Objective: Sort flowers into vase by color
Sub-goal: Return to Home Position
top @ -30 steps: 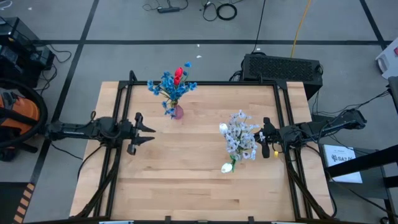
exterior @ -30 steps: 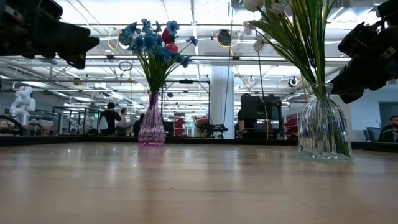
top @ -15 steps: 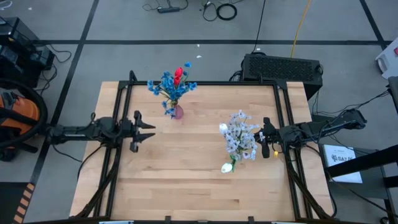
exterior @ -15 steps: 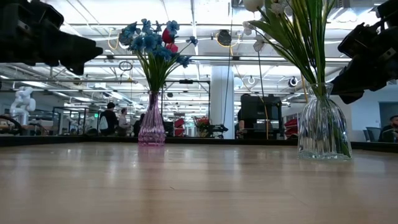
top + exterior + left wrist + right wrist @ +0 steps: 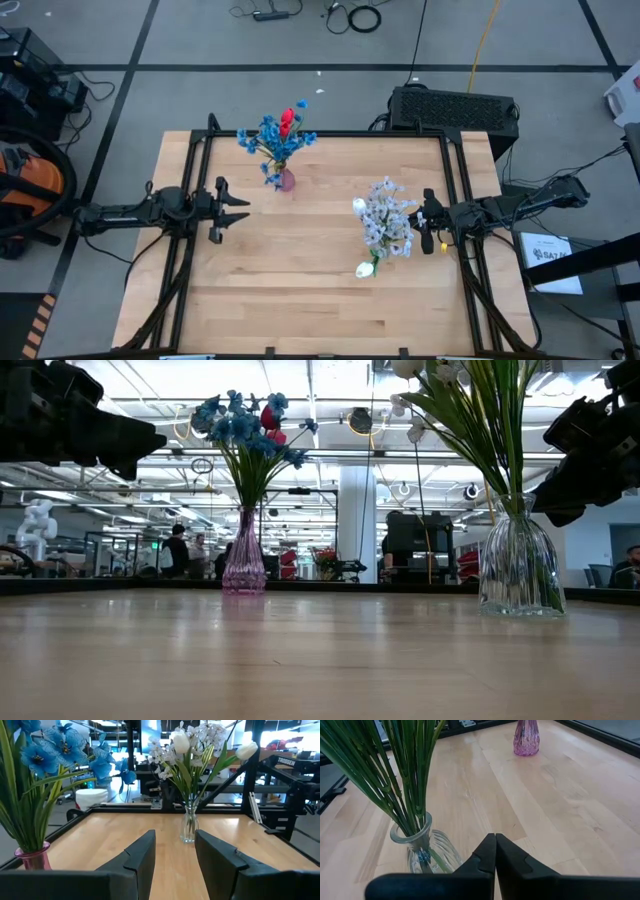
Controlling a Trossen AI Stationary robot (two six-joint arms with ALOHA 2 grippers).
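The sorting is judged done: the blue flowers (image 5: 268, 140) and the red flower (image 5: 287, 120) are seen in the pink vase (image 5: 287, 181) at upper centre of the high view, and the white flowers (image 5: 385, 220) in the clear vase (image 5: 520, 565) right of centre. The left gripper (image 5: 243, 213) is held at the left of the worktop (image 5: 320, 300), its fingers set apart and empty, well apart from the pink vase. The right gripper (image 5: 424, 219), its fingers pressed together and empty, is placed just beside the white blooms. For homing it is best drawn straight back toward the right edge, so that no stem is snagged and the clear vase is not tipped. A black box (image 5: 455, 108) beyond the far edge is out of the way.
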